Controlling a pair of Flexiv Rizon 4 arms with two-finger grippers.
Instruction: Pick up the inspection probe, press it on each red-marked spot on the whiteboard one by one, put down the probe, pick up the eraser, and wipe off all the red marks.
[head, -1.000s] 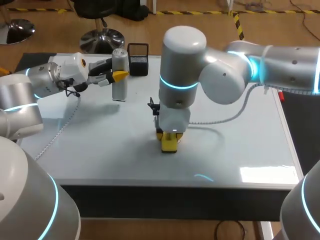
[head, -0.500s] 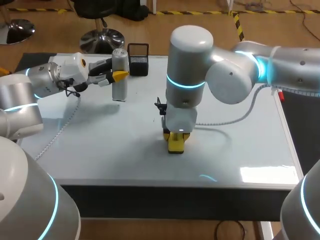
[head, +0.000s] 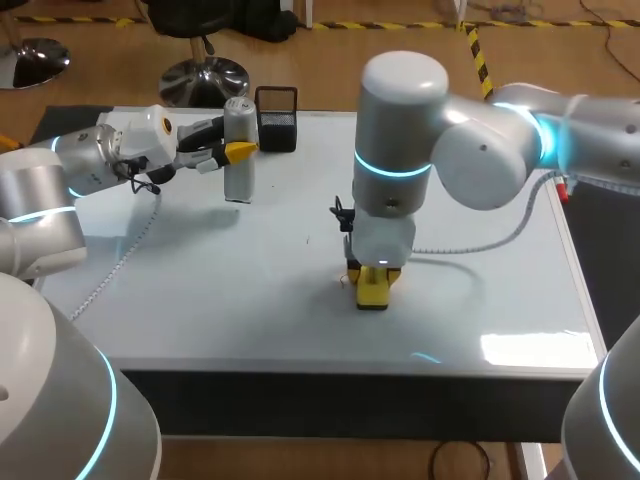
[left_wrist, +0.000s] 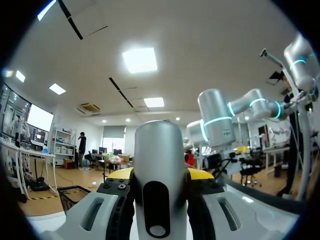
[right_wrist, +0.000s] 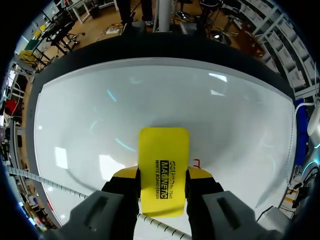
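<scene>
The right gripper (right_wrist: 162, 173) clamps a yellow eraser (right_wrist: 164, 145), black print on its back, against the whiteboard (right_wrist: 90, 110); a small red mark (right_wrist: 196, 161) shows just beside it. The left gripper (left_wrist: 159, 176) grips the silvery inspection probe (left_wrist: 158, 150) upright over the board's far left, its lower end cut off in the wrist view.

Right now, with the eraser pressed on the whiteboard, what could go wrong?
The red mark shows just beside the eraser, close to the right pincer; a short stroke may miss it. The left pincer holds the probe upright over the whiteboard; a wide wipe toward it might bump it.
</scene>
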